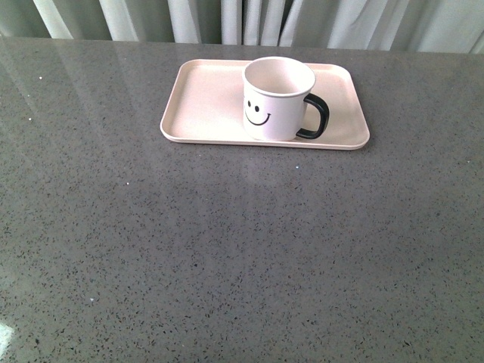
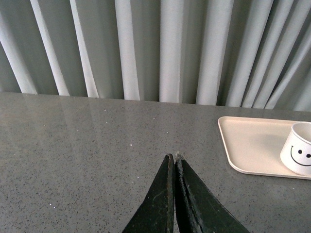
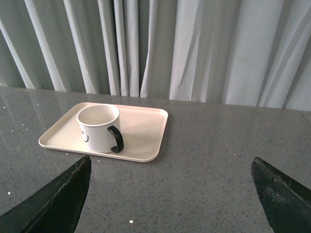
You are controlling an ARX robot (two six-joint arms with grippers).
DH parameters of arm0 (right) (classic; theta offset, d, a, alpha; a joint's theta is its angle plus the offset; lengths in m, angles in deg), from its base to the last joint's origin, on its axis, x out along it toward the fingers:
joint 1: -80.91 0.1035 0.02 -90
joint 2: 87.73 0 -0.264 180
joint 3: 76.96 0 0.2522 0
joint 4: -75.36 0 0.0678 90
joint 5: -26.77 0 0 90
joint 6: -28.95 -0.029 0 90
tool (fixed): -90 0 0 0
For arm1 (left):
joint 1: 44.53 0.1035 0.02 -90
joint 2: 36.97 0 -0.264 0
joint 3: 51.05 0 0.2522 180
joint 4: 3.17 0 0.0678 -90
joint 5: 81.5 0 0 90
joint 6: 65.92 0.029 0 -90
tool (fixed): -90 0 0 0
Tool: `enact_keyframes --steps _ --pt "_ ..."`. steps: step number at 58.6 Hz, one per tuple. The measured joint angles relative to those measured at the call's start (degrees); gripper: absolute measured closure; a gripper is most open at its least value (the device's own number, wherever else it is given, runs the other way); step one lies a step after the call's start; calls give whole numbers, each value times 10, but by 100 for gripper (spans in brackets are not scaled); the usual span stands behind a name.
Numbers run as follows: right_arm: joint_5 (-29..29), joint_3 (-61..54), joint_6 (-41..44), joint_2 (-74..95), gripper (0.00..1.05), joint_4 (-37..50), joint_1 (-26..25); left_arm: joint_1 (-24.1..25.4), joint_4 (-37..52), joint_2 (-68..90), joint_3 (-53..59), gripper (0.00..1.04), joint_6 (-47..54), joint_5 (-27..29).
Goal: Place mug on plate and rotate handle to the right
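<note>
Glossy mug on rounded, seemingly matte plate, loop handle rightward; left gripper together, right gripper apart.

Desk: grey, speckled stone surface, glossy with pale reflections.
Curtains: pale pleated folds hanging behind the desk's far edge.

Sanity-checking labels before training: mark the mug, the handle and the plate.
mug (image 1: 291, 113): front view, on its white side wall beside the smile.
handle (image 1: 324, 115): front view, on the loop's outer bar.
plate (image 1: 208, 98): front view, on its bare floor left of the mug.
</note>
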Motion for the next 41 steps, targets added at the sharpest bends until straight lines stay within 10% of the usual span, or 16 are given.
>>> enact_keyframes --steps 33,41 --pt "0 0 0 0 9 0 0 0 -129 -118 0 103 0 0" --pt "0 0 0 0 9 0 0 0 -129 -118 0 82 0 0"
